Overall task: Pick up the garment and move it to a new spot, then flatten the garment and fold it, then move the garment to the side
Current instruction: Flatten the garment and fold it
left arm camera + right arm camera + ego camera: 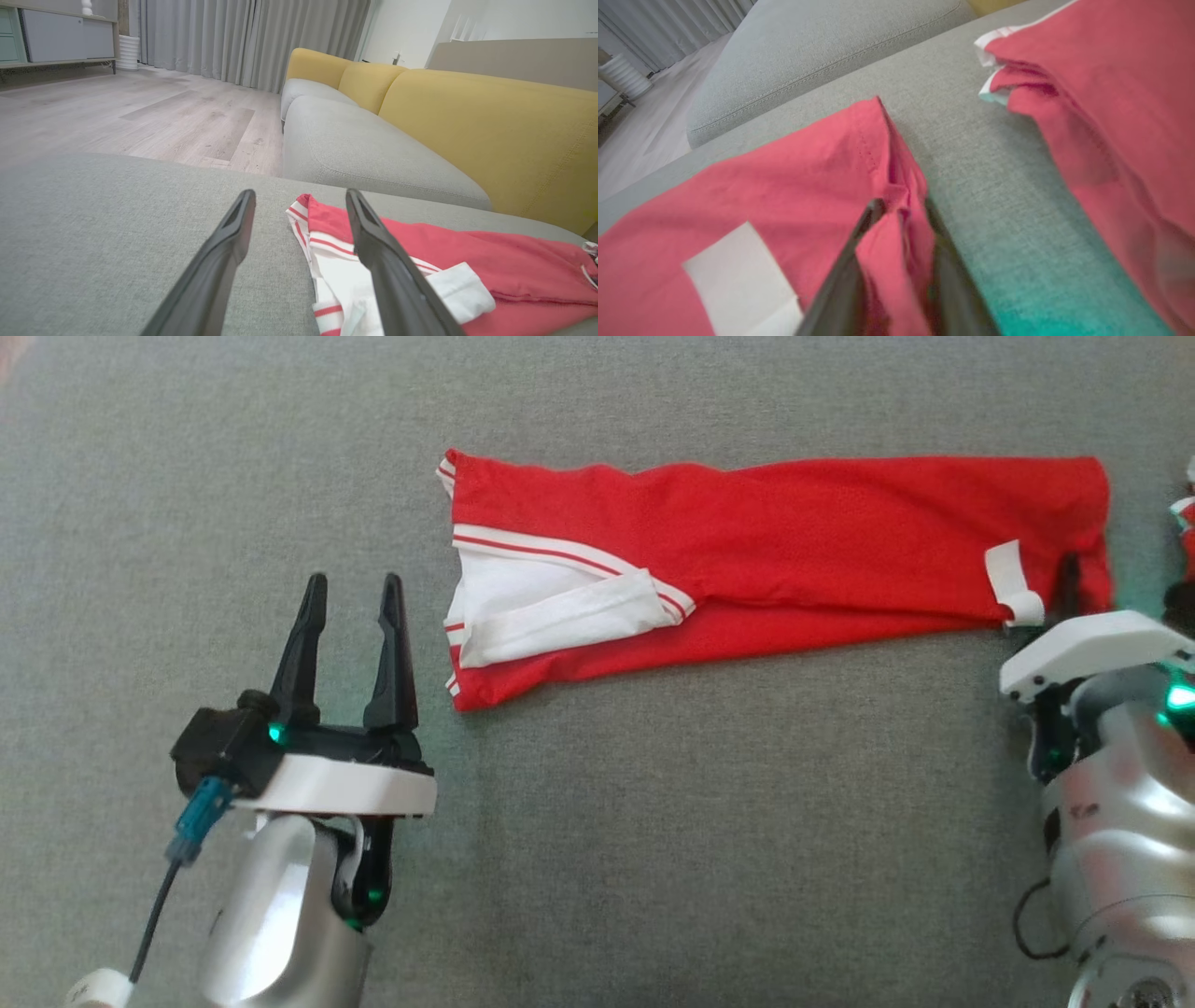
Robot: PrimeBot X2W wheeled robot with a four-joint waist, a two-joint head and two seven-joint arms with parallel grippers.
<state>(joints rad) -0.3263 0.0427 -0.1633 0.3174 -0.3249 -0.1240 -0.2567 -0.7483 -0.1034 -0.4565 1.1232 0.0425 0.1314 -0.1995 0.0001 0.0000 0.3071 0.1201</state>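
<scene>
- Checking the near field first: I see the left gripper (355, 583) hovering over the grey cushion (653, 859), its fingers well apart and empty, just beside the left end of the garment but not touching it.
- The right gripper (903, 205) is at the opposite end. Its two fingers stand either side of a raised ridge of red cloth at the lower right corner, with cloth between them. I cannot tell whether the clamp is complete.
- The red garment (794, 523) lies on the cushion as a long narrow strip running left to right, apparently already folded lengthwise. A white striped sleeve (551, 607) is tucked across its left end, and a white tab (1013, 583) sits near its right end.
- Handling, as I judge it: the fabric is thin, light and limp, and neither fragile nor slippery. It will sag and drag rather than hold its shape, and the stacked layers can slide apart if only the top one is caught.
- Recommended hold: pinch through every layer at an end corner, on the hemmed edge. For the left gripper, I would take the lower left corner below the sleeve.
- A second red garment (1111, 93) lies near the right end, apart from the first. I must keep it out of the pinch.
- Farther off, the left wrist view shows the yellow backrest (467, 116), a wooden floor (140, 107) and grey curtains (243, 37).
</scene>
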